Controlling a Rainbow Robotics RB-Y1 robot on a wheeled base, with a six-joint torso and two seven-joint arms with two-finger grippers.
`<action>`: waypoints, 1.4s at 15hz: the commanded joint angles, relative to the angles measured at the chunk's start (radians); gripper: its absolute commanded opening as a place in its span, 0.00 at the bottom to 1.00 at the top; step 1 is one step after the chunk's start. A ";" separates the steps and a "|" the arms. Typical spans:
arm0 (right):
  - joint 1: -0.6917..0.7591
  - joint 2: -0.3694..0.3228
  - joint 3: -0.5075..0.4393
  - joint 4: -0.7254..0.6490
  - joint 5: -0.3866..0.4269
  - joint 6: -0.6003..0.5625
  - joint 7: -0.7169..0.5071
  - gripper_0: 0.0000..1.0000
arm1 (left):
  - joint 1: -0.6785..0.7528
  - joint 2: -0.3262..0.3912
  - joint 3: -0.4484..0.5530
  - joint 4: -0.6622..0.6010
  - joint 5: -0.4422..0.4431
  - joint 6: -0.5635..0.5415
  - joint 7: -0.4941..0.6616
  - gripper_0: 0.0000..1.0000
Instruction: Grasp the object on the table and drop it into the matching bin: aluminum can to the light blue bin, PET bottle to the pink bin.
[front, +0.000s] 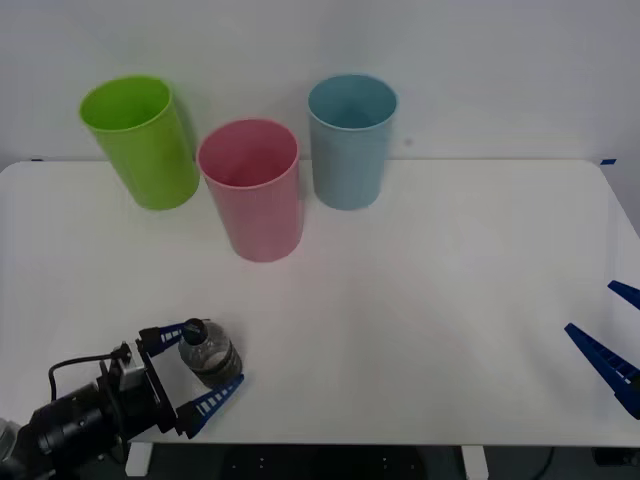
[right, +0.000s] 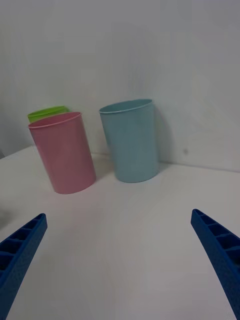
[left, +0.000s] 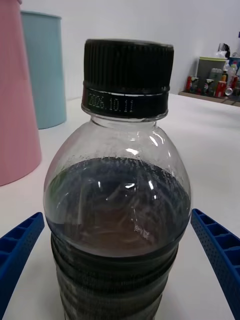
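The PET bottle (front: 210, 357), small and clear with a black cap and dark ribbed lower body, stands upright near the front left of the white table (front: 450, 300). My left gripper (front: 212, 356) is open, one blue finger on each side of the bottle. The left wrist view shows the bottle (left: 117, 200) close up between the fingers (left: 20, 250), with a small gap on both sides. The pink bin (front: 250, 190) stands at the back, left of centre, with the light blue bin (front: 350, 140) to its right. At the table's right edge my right gripper (front: 590, 308) waits open, holding nothing.
A lime green bin (front: 140, 140) stands at the back left, beside the pink one. The right wrist view shows the pink bin (right: 62, 152), the light blue bin (right: 130, 140) and the green rim (right: 47, 112) behind. A white wall backs the table.
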 joint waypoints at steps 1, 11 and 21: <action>0.000 0.000 0.000 0.000 0.000 0.000 0.000 1.00 | -0.003 -0.003 0.000 0.000 -0.002 0.001 0.002 1.00; 0.000 0.000 0.000 0.000 0.000 0.000 0.000 1.00 | -0.003 -0.003 0.008 0.000 0.024 0.001 0.017 0.00; 0.000 0.000 0.000 0.000 0.000 0.000 0.000 1.00 | 0.005 0.006 0.038 -0.002 0.100 0.000 0.037 0.00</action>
